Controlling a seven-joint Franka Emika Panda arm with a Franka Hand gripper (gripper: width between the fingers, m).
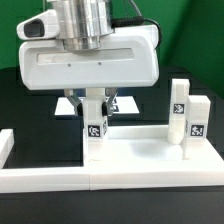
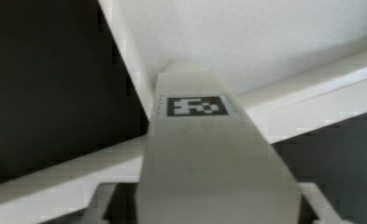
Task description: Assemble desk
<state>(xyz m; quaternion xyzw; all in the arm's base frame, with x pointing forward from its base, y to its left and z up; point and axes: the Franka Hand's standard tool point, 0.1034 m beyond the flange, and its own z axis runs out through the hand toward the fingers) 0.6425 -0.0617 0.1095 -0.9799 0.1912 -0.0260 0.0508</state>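
Observation:
My gripper (image 1: pixel 95 108) is shut on a white block leg (image 1: pixel 95 135) with a black-and-white tag and holds it upright. The leg's lower end is at the near left corner of the white rimmed tabletop panel (image 1: pixel 140 148); I cannot tell whether it touches. In the wrist view the leg (image 2: pixel 201 130) runs out from between my fingers (image 2: pixel 102 198), tag facing the camera, with the tabletop (image 2: pixel 251 40) and its rim behind it. Two more white tagged legs (image 1: pixel 180 108) (image 1: pixel 197 122) stand upright at the panel's right end in the exterior view.
A long white border rail (image 1: pixel 100 182) runs along the front of the panel, and another piece (image 1: pixel 5 146) juts out at the exterior view's left. The table around is black, and a green wall stands behind.

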